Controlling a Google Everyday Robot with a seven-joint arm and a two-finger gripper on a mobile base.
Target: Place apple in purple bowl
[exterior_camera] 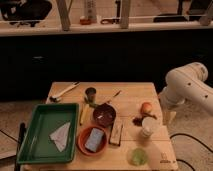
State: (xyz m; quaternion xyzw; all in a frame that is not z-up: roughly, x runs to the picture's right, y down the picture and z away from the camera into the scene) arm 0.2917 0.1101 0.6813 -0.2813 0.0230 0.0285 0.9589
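Note:
The apple (146, 107), small and orange-red, lies on the wooden table (130, 95) right of centre. The purple bowl (104, 115), dark with a dark inside, stands left of the apple near the table's middle. My white arm (190, 85) reaches in from the right. Its gripper (166, 113) hangs high at the table's right edge, just right of the apple and apart from the bowl.
A green tray (30, 145) holding a white paper lies at the front left. An orange bowl (85, 147) with a blue item stands in front of the purple bowl. There are also a white cup (148, 126), a yellow-green round thing (138, 156), a dark cup (90, 93) and a wooden block (116, 133).

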